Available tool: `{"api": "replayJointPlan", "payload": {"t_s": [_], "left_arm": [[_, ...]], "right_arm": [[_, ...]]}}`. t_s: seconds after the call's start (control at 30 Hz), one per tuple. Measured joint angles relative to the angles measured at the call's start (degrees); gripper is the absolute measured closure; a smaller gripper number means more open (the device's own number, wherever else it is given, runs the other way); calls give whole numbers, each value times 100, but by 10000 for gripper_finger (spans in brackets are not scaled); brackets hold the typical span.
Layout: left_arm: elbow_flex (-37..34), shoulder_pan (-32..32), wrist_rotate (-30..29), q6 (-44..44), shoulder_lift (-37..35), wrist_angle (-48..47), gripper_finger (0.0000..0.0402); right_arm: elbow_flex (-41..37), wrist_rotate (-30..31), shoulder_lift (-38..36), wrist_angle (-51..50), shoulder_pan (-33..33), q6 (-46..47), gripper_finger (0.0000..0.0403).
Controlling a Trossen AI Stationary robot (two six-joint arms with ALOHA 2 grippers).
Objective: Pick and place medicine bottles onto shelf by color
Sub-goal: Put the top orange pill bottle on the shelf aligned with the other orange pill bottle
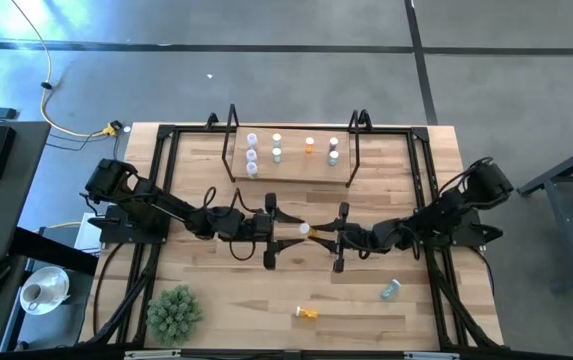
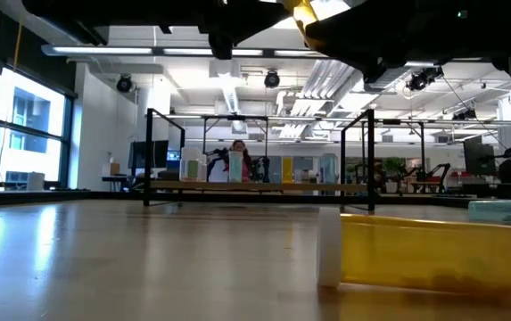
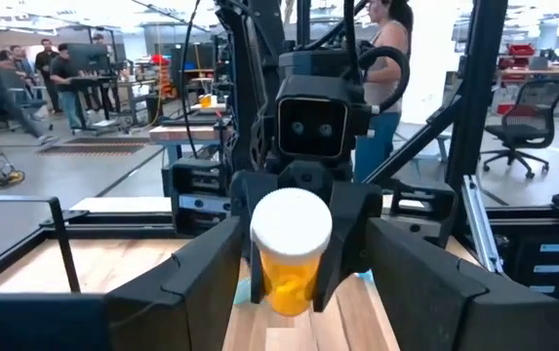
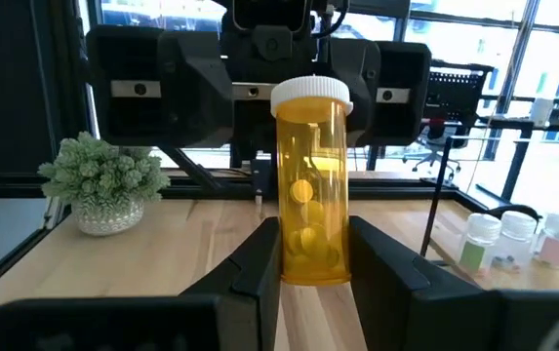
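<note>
Though gripped, orange bottle [image 1: 306, 229] apparently cap-leftward.

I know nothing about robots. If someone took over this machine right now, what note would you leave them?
Right claw: shut on an orange bottle, held above mid-table.
Left claw: open, facing the bottle's white cap, fingers on either side of it; it looks like a handover.
Done: several bottles stand grouped by color on the shelf.
Left: place the held bottle, then the orange bottle on the table, lying on its side, and the teal bottle near the right edge.
</note>
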Motion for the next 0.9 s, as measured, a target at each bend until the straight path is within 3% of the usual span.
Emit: {"api": "replayJointPlan", "payload": {"t_s": [0.43, 0.9], "left_arm": [[0, 0, -6, -94, 0, 2, 196], [0, 0, 200, -77, -2, 40, 274]], "right_arm": [[200, -356, 27, -88, -25, -7, 315], [365, -291, 29, -537, -25, 6, 315]]}}
